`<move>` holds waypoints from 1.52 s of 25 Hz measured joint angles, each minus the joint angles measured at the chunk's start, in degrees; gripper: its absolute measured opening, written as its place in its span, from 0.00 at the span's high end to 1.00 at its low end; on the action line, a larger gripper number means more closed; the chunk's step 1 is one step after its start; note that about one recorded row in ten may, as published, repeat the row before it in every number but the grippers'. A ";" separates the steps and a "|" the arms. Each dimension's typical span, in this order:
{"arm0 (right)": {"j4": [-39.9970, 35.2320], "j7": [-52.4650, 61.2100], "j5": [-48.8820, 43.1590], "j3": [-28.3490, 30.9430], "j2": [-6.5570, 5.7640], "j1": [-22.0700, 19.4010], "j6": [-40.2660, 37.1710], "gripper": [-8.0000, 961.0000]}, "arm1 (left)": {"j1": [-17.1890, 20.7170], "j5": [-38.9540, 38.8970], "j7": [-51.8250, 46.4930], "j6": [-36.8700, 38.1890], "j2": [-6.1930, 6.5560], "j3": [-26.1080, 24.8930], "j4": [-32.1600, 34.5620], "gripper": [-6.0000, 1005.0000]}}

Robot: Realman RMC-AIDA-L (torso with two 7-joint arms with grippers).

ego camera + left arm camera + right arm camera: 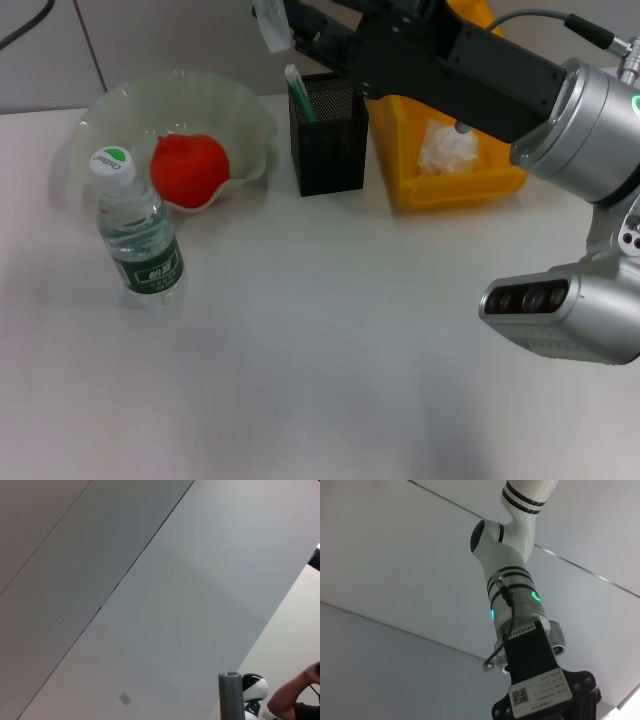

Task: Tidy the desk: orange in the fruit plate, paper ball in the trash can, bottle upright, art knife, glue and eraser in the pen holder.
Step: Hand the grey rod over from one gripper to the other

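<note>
Reaching over the pen holder (pixel 328 133), the right gripper (pixel 272 25) hovers above its rim, part open near a small pale item; which item, I cannot tell. Left of the pen holder, the orange (pixel 189 169) sits in the fruit plate (pixel 240 110), bottle (pixel 138 225) upright nearby. Right of it, the paper ball (pixel 446 147) lies in the trash can (pixel 400 160). Left gripper unseen.

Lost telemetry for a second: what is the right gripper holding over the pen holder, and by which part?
Cannot tell. The right gripper is above the pen holder, something pale at its tip, but the hold is unclear.
</note>
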 joint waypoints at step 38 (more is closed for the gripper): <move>2.07 -3.36 3.16 -0.66 -0.11 1.10 -0.92 0.72 | -0.97 0.10 0.71 0.18 -0.43 -0.29 -1.41 0.86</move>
